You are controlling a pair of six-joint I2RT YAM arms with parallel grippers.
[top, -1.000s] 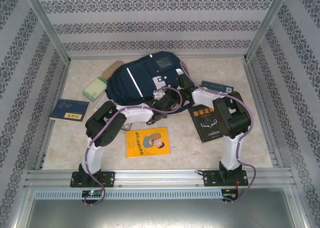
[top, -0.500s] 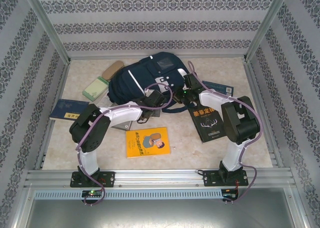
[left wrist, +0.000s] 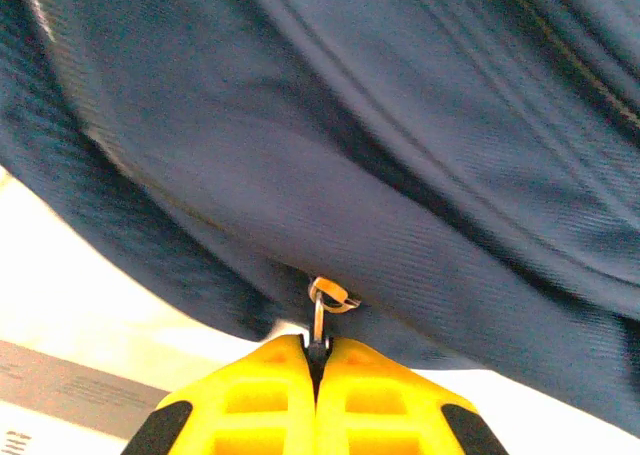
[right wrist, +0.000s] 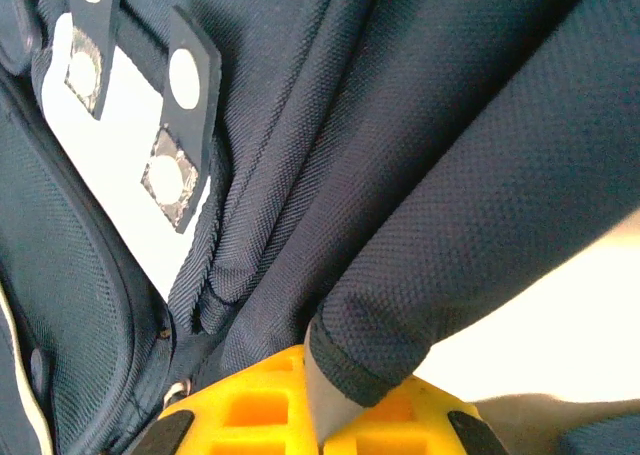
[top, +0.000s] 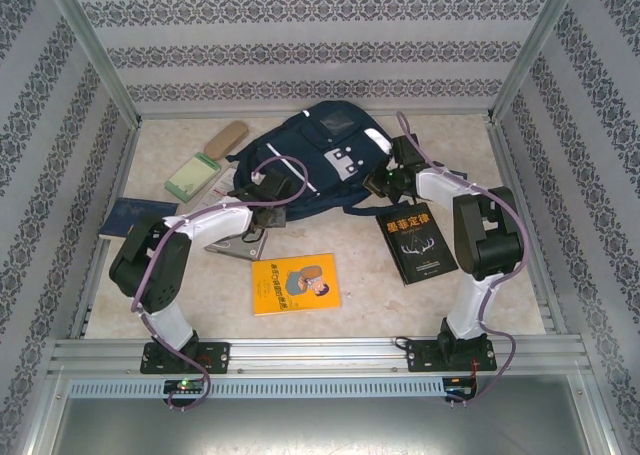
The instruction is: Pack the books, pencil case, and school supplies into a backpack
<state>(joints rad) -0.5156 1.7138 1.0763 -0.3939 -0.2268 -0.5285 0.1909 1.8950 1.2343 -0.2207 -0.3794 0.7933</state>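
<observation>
- Large navy blue fabric backpack [top: 310, 155] w/ white stripe lies at far-ctr of the pale marbled tabletop [top: 380, 305], btwn the two arms.
- left gripper [top: 268, 183] sits at the backpack's near-left edge. In the wrist view [left wrist: 318, 347] its yellow fingers [left wrist: 250, 395] are pressed fully together, no gap, pinching a small metal zip pull [left wrist: 322, 305] that hangs from the navy cloth's lower seam.
- Zip pull stands approx upright, its ring just above the fingertips.
- right gripper [top: 388, 180] sits at the backpack's near-right side. The wrist view [right wrist: 315, 400] shows its yellow fingers [right wrist: 270, 375] clamped tight on a rounded navy fabric fold [right wrist: 370, 360] of the backpack, cloth squeezed btwn them.
- Can't tell if that fold is a strap or part of the bag body.
- Thin orange-yellow book w/ cartoon figure [top: 295, 283] lies flat on the near side, btwn the arms, apart from the backpack.
- Black book w/ white print [top: 417, 243] lies near the right gripper, beside the right arm.
- Thin navy book [top: 130, 215] at left, partly under the left arm.
- Pale green pad [top: 190, 178] & tan oblong pencil case [top: 225, 135] lie left of the backpack, close by.
</observation>
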